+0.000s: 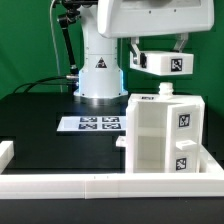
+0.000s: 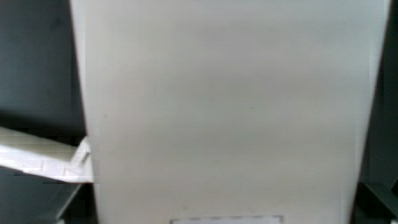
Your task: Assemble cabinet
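Observation:
The cabinet is a white blocky box with square tags on its side, standing at the exterior view's right near the front. My gripper hangs above it, shut on a white cabinet panel with tags, held level in the air and clear of the box top. In the wrist view this white panel fills most of the picture, with a tag edge at its near end. My fingertips are hidden there.
The marker board lies flat on the black table in front of the robot base. A white rail runs along the front edge and turns up the exterior view's left side.

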